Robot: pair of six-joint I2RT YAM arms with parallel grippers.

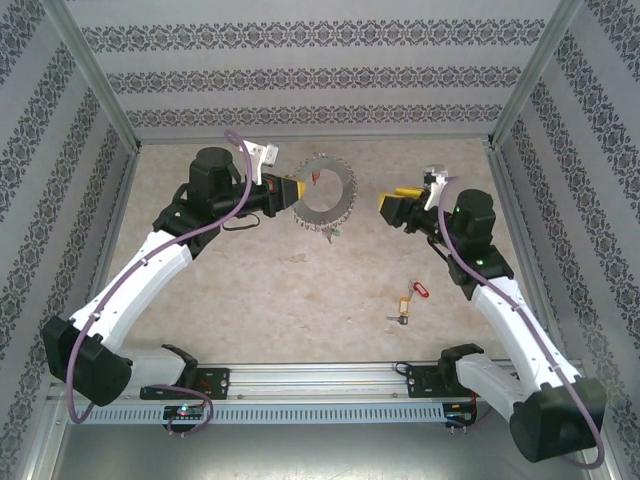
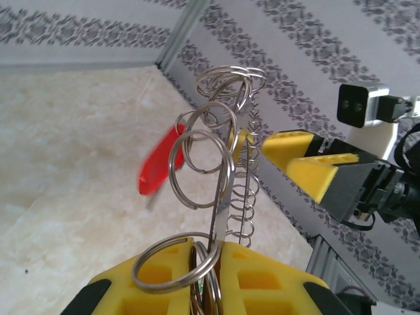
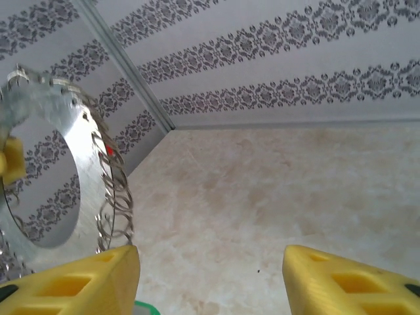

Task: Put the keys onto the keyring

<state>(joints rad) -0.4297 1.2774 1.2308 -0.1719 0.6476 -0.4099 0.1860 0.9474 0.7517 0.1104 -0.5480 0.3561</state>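
The keyring [image 1: 326, 190], a large grey hoop fringed with small silvery links, is held up off the table. My left gripper [image 1: 297, 190] is shut on its left rim. In the left wrist view the yellow fingers [image 2: 275, 289] pinch the rim and links [image 2: 216, 197], and a red key [image 2: 157, 167] hangs beyond them. A green key [image 1: 338, 232] dangles under the hoop. My right gripper [image 1: 386, 208] stands open just right of the ring, holding nothing. The right wrist view has the hoop [image 3: 85, 170] at left, outside the open gripper [image 3: 210, 275].
Loose keys lie on the table at front right: a red-tagged one [image 1: 419, 290] and a yellow-tagged one [image 1: 404, 303]. Patterned walls close in the back and both sides. A metal rail [image 1: 320, 380] runs along the near edge.
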